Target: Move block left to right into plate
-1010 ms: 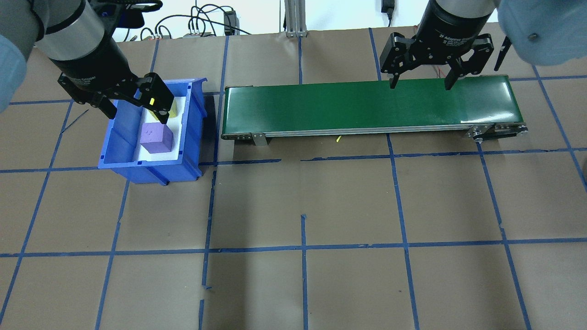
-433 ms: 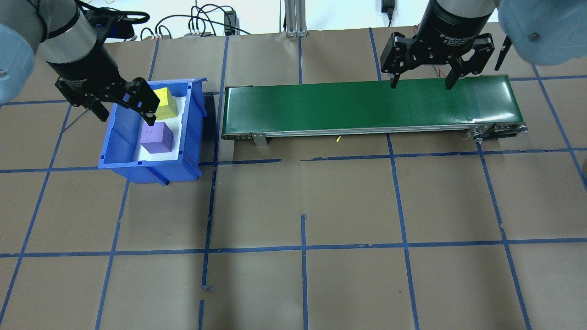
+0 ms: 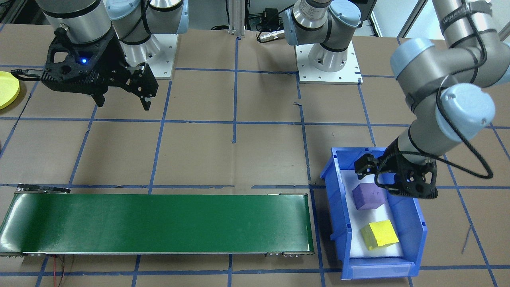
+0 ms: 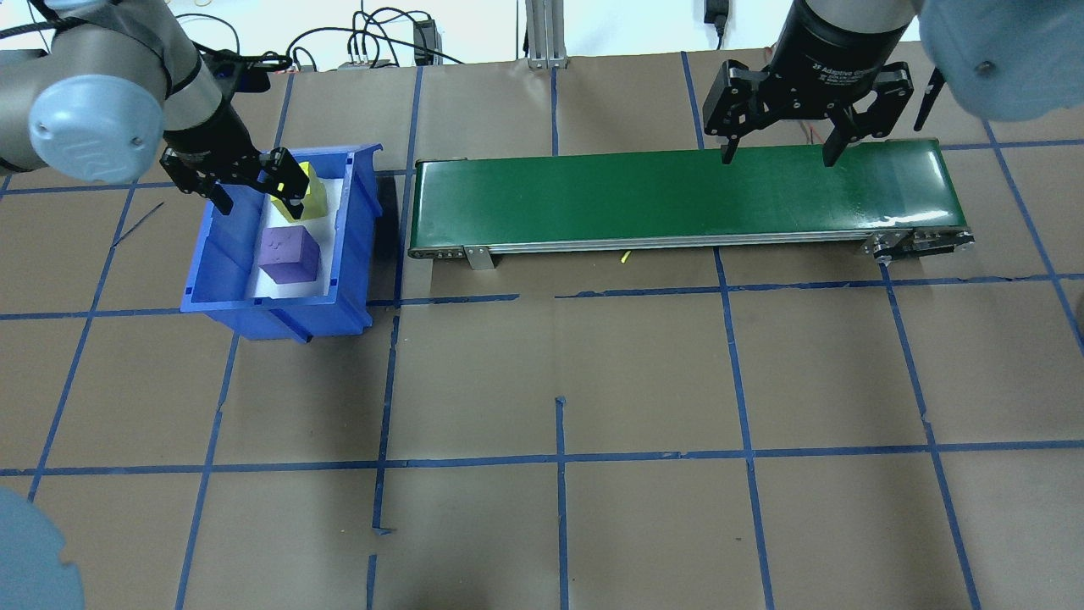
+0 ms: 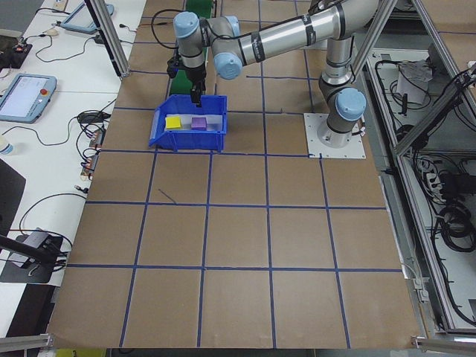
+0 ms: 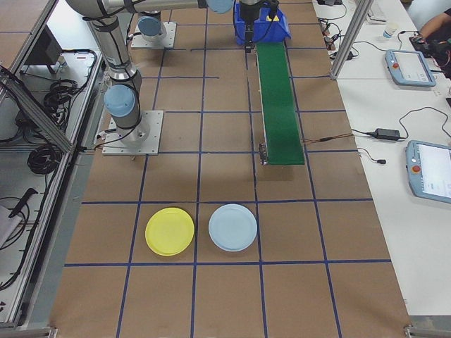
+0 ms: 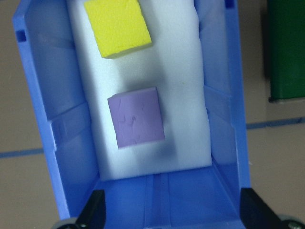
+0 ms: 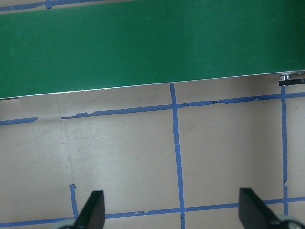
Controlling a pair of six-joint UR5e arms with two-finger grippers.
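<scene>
- Brown gridded table [image 4: 542,381]; green conveyor [image 4: 677,199] runs between blue bin [image 4: 220,280] and right gripper [image 4: 775,152], which is spread, empty.
- Left gripper [image 4: 254,199], jaws wide, nothing held, hangs above the bin, over purple block [image 4: 290,254] and yellow block [image 4: 309,193].
- Advice: centre on one block, descend straight, clear bin walls.
- Yellow plate [image 6: 170,231] lies far off.

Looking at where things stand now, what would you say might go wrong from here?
1. The left end effector hangs open above the blue bin, close to its wall; coming down, a finger may catch the rim.
2. The purple block and yellow block lie near each other, so grasping one may nudge the other.
3. The right end effector waits open over the table beside the green belt; a block may roll there.
</scene>
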